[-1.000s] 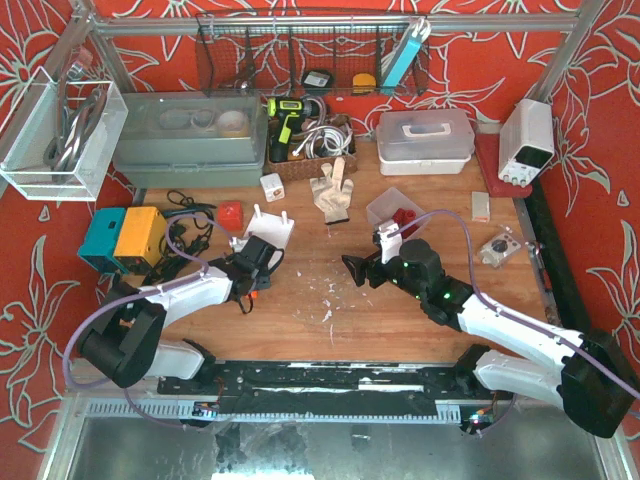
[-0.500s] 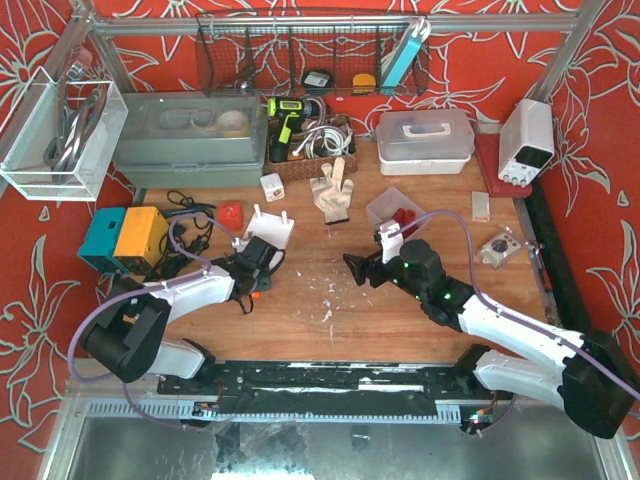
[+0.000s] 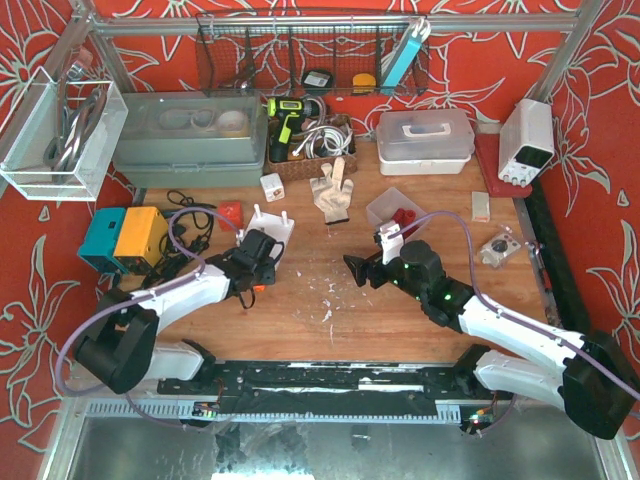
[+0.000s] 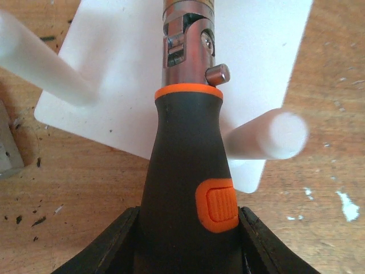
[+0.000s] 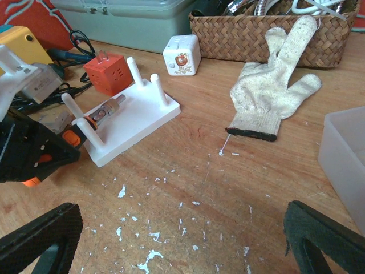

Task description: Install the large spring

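My left gripper (image 3: 252, 263) is shut on a black-handled tool (image 4: 188, 188) with an orange collar and an orange button. The tool's metal tip (image 4: 187, 45) lies over the white plate (image 4: 108, 63) between two of its white pegs (image 4: 268, 137). In the right wrist view the tool tip (image 5: 107, 108) rests over the same plate (image 5: 134, 120), with the left gripper (image 5: 34, 151) at its near-left end. My right gripper (image 3: 353, 268) is open and empty, high over bare wood to the right of the plate (image 3: 272, 228). I see no separate spring.
A white work glove (image 5: 274, 97) lies right of the plate. A red cube (image 5: 105, 68) and a white cube (image 5: 181, 54) sit behind it. A wicker basket (image 5: 268, 28) stands at the back, a clear box (image 3: 395, 210) at right, and a yellow-teal box (image 3: 125, 238) with cables at left.
My left gripper has shifted slightly up and toward the white plate with the tool. The right arm has not moved.
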